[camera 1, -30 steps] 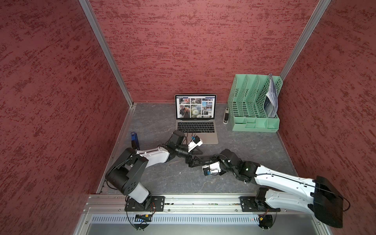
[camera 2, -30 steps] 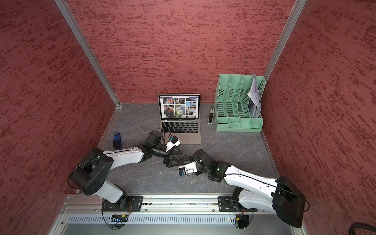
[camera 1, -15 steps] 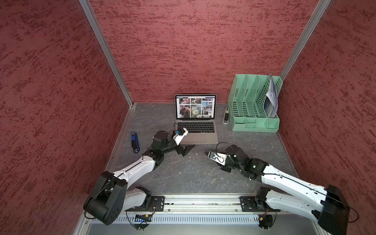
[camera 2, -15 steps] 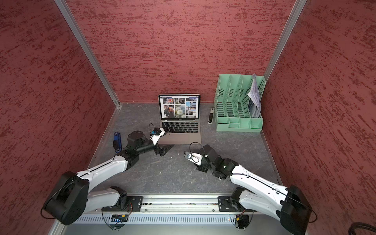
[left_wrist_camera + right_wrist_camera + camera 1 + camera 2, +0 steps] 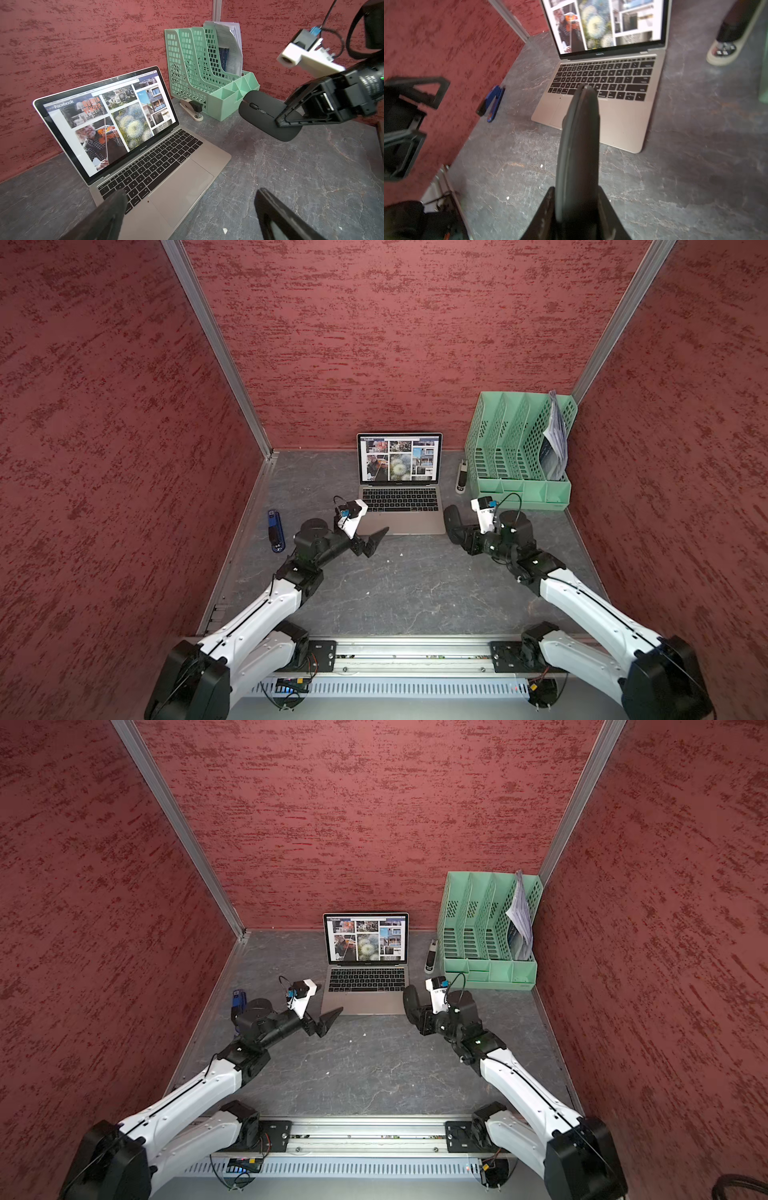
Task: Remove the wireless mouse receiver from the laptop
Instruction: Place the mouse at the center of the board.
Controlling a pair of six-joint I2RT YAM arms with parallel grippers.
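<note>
The laptop (image 5: pixel 401 520) stands open on the grey bench (image 5: pixel 415 593) near the back wall, its screen upright and showing a grid of photos. It appears in both top views (image 5: pixel 365 1000) and in both wrist views (image 5: pixel 180 187) (image 5: pixel 623 116). The wireless mouse receiver cannot be made out in any view; it is too small or hidden, so its place on the laptop cannot be told. The left gripper (image 5: pixel 368 541) hangs at the laptop's front-left corner with its fingers (image 5: pixel 104 216) spread wide and nothing between them; in a top view (image 5: pixel 320 1022) one fingertip lies over the laptop's front edge. The right gripper (image 5: pixel 459 533) sits just beside the laptop's front-right corner, its fingers (image 5: pixel 604 207) narrowed onto a flat black mouse (image 5: pixel 579 128) that is turned on its edge. The left wrist view shows that mouse (image 5: pixel 259 112) clamped near one end by the right gripper (image 5: pixel 277 122); whether its lower edge touches the bench cannot be told. A green file rack (image 5: pixel 519 439) with papers in its outermost slot stands to the right of the laptop. A stapler (image 5: pixel 461 477) lies between rack and laptop. A blue-and-black stick-shaped gadget (image 5: pixel 275 531) lies near the left wall.
</note>
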